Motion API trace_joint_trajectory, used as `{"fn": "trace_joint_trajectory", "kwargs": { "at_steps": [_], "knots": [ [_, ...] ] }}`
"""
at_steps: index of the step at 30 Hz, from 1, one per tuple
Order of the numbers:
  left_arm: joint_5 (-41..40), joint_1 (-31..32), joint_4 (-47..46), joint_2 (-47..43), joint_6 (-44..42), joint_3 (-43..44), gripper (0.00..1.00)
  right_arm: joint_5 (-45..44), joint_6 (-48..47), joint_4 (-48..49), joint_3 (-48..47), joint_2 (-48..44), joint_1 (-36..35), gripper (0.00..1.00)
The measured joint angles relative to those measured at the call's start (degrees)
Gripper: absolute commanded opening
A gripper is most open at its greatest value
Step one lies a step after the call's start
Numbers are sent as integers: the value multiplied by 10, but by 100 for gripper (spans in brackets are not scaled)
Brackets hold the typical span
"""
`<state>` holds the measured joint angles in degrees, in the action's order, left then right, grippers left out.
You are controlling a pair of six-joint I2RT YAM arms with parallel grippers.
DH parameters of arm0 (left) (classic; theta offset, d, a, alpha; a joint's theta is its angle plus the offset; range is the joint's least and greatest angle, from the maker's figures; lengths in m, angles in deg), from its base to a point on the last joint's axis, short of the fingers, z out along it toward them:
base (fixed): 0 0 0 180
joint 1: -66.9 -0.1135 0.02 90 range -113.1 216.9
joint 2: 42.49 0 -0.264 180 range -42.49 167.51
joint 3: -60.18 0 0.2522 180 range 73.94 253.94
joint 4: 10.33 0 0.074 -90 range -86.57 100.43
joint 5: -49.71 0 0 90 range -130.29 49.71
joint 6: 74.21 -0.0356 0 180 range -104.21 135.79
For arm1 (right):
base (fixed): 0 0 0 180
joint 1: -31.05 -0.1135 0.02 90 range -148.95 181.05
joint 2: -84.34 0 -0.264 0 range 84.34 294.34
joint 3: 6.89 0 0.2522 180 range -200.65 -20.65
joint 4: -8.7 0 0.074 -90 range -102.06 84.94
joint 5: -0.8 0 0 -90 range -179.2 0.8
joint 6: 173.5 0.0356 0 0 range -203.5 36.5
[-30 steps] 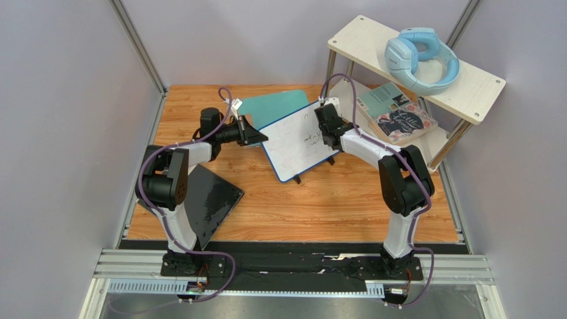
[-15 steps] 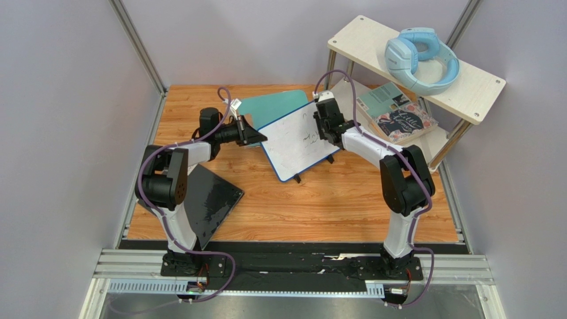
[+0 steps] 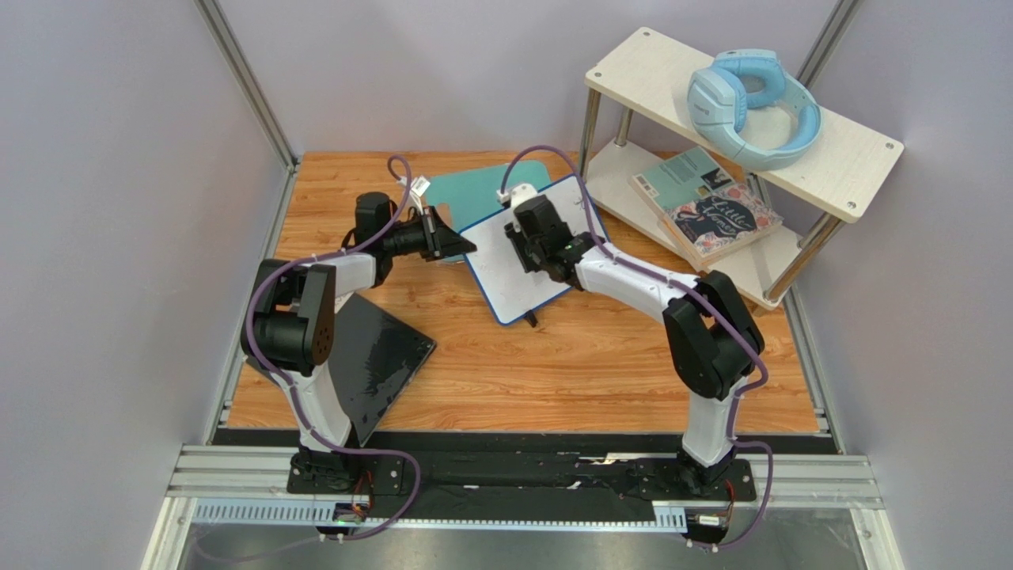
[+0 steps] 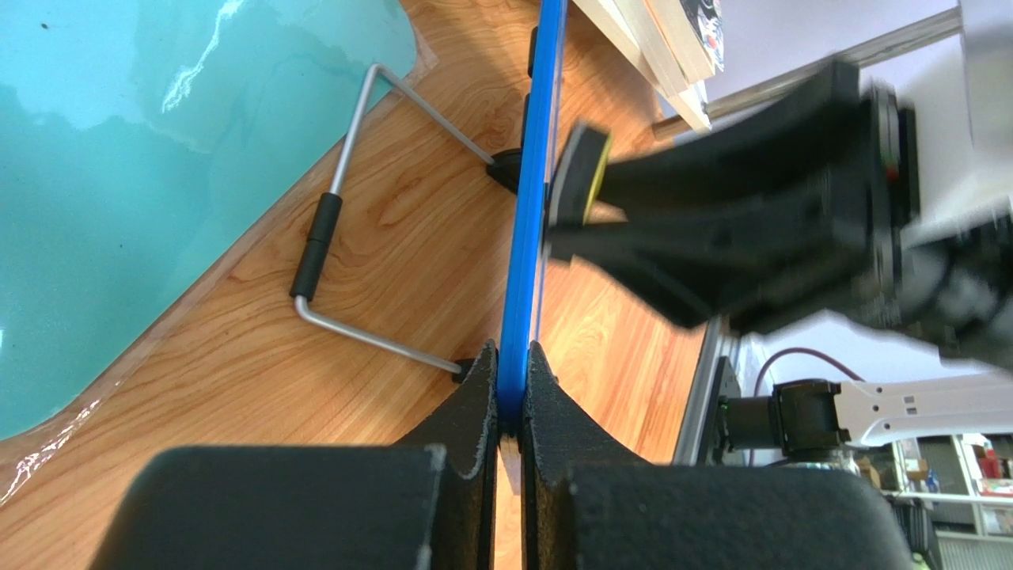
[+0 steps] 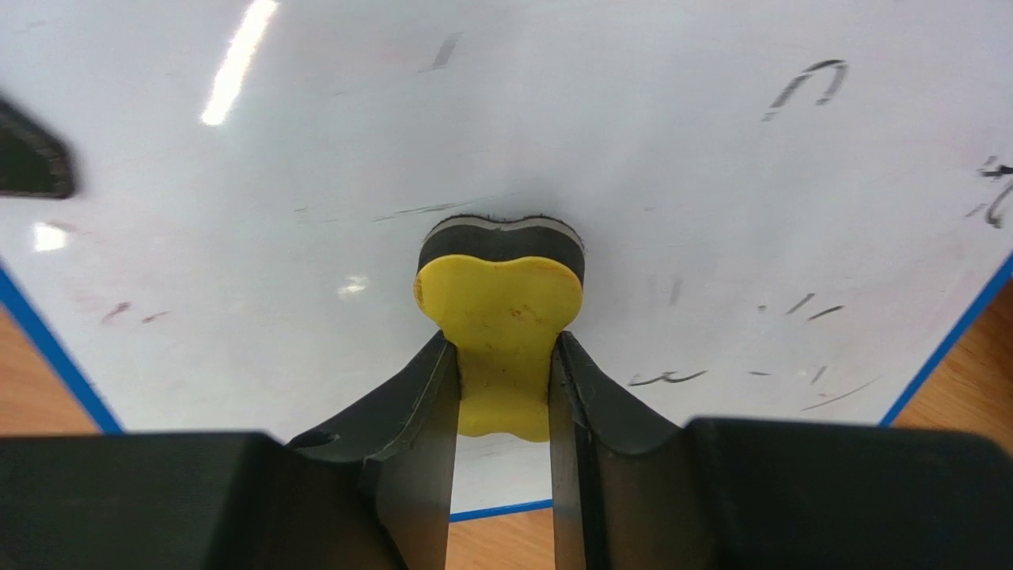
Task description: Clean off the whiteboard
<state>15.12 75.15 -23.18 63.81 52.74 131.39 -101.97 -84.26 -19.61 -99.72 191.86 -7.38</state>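
The whiteboard [image 3: 511, 279], white with a thin blue frame, stands tilted on the wooden table. Faint dark marks remain on its face [image 5: 737, 214]. My left gripper [image 3: 466, 249] is shut on the board's blue edge [image 4: 523, 238], seen end-on between the pads in the left wrist view. My right gripper [image 3: 532, 244] is shut on a yellow eraser [image 5: 499, 321], whose dark felt pad presses against the board's face. The eraser also shows in the left wrist view [image 4: 580, 178], touching the board.
A teal mat [image 3: 482, 190] lies behind the board. A glossy black slab [image 3: 375, 362] lies at the front left. A white two-level shelf [image 3: 856, 166] at the back right holds blue headphones [image 3: 752, 105] and books [image 3: 713, 208]. The board's wire stand [image 4: 345, 214] rests on the table.
My right gripper with the eraser has swept left across the board, from its right part to its middle. Dark marks still remain on the board. The left gripper has stayed put.
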Motion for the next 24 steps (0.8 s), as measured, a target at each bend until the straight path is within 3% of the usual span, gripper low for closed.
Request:
{"fn": "trace_joint_trajectory", "kwargs": {
  "at_steps": [5,18,24],
  "knots": [
    [1,0,-1,0,-2,0,0,-36,48,-2,3,1,-22,0],
    [2,1,-3,0,-2,0,0,-73,89,15,7,12,150,0],
    [2,1,-2,0,0,0,0,-52,82,15,17,11,159,0]
  ]
}}
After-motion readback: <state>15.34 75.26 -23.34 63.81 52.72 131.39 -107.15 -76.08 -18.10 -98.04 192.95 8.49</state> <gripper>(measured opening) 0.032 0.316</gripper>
